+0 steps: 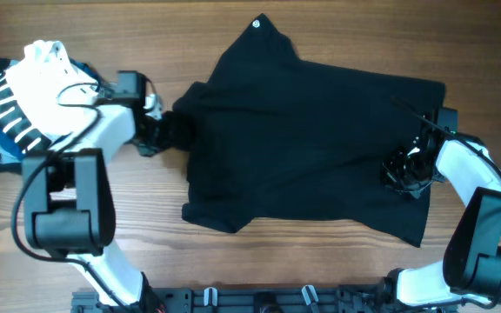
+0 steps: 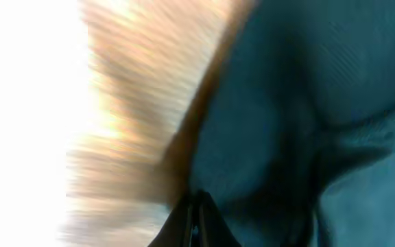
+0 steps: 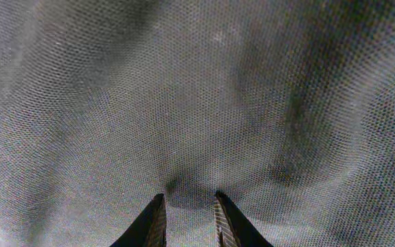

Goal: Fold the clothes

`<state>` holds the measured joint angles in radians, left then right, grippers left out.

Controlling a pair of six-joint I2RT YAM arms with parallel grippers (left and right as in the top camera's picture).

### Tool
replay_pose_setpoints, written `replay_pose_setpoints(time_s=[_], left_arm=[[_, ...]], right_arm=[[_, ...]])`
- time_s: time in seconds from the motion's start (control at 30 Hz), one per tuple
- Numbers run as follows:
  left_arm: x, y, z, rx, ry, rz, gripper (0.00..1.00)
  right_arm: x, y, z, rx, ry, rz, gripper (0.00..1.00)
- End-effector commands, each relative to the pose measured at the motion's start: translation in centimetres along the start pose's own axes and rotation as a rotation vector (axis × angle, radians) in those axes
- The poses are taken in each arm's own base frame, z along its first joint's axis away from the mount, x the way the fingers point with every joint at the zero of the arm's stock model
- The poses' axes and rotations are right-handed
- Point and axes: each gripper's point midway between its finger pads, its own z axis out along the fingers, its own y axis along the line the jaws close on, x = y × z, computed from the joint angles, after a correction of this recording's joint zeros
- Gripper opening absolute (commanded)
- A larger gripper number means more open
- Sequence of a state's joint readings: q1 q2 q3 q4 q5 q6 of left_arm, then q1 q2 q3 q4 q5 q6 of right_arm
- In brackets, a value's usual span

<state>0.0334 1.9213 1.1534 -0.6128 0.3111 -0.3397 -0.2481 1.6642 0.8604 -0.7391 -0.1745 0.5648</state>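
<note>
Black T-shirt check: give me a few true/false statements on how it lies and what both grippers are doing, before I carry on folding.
1. The black T-shirt lies spread out on the wooden table. True.
2. The left gripper stands wide open over bare wood. False: it is shut at the shirt's left edge.
3. The right gripper stands part open over the shirt's fabric. True.
4. The pile of white and striped garments lies on top of the black T-shirt. False: it sits apart, at the table's left end.

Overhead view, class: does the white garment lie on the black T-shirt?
No, the white garment sits left of the black T-shirt, apart.
</note>
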Motion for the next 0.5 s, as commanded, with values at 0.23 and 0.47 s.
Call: replay_pose_setpoints(time_s=[0.23,0.47], left_arm=[[-7.9,2.1,-5.7,-0.006,-0.252,-0.062,0.12],[-6.9,2.3,-6.2,-0.025,-0.219,-0.011,0.35]], right_arm=[[-0.1,-0.5,0.2,0.03,-0.009,0.013,0.24],[-0.5,-0.3,0.1,0.02,-0.022,-0.038,0.35]])
